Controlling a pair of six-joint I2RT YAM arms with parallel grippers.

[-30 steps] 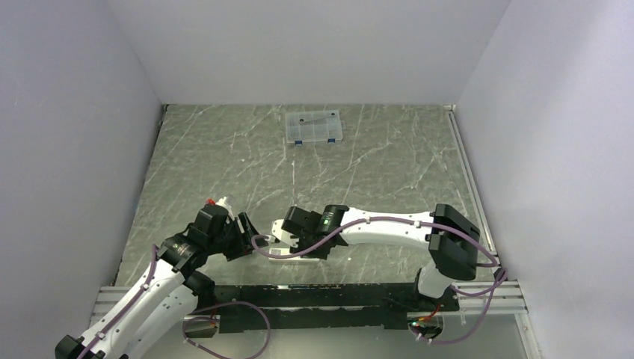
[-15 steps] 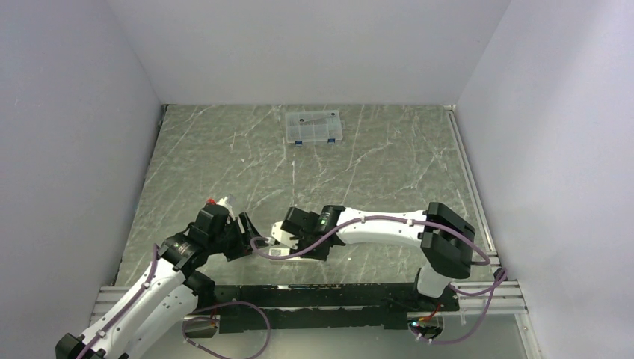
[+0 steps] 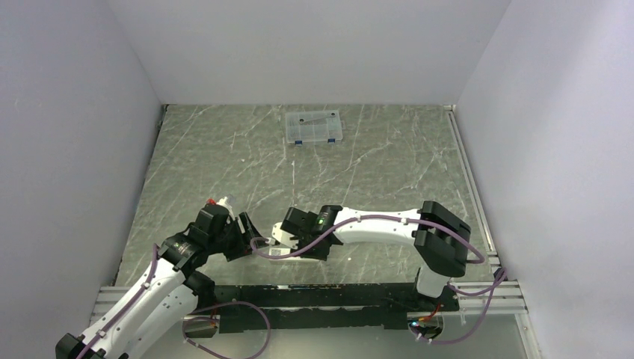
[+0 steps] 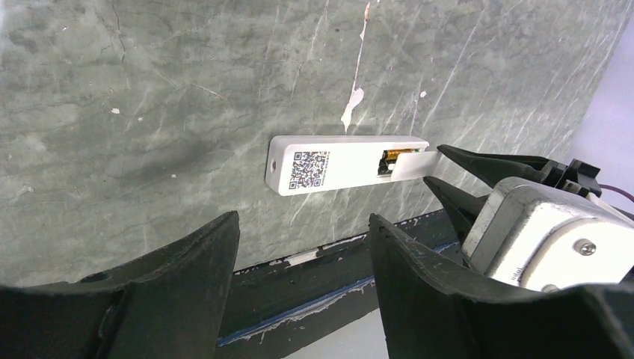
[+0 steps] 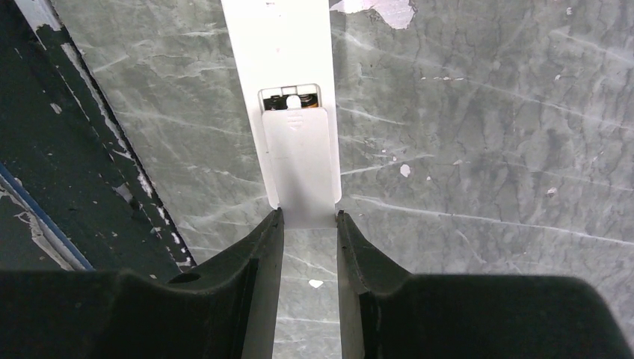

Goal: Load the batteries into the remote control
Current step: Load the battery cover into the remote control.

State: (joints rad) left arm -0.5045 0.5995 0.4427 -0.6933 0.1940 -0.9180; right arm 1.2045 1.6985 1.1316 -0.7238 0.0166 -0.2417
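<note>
Change since a second ago: the right arm (image 3: 381, 224) has swung its elbow toward 9 o'clock while its hand stays at the remote control; the left arm (image 3: 149, 299) and the remote control have not shifted.
Counter (image 3: 374, 172): grey-green marbled slab with pale veins, running between white walls.
Right arm: reaches from its base at 5 o'clock toward 9 o'clock, low over the near part of the counter.
Left arm: comes up from 7 o'clock and points toward 3 o'clock, facing the right arm.
Clear box (image 3: 314, 127): shallow compartment box with blue latches, at 12 o'clock near the back wall, well apart from both arms.
Left hand (image 4: 303, 218): open, its two dark fingers spread wide and holding nothing; it is aimed at the sticker end of the remote control and apart from it.
Right hand (image 5: 309, 215): fingers narrowly parted, tips holding the cover by the two corners of its outer end.
Remote control (image 4: 351, 168): slim white bar lying flat and back up on the counter toward 6 o'clock, between the two hands, its length running 9 to 3.
Cover (image 5: 297, 157): small white lid with an arrow mark, held over the back recess but not slid fully home, leaving a slot open at its inner end.
QR sticker (image 4: 309, 167): black-and-white square on the back, near the end facing the left hand.
Batteries (image 5: 288, 97): inside the compartment, only their ends showing in the open slot, copper-orange and dark.
</note>
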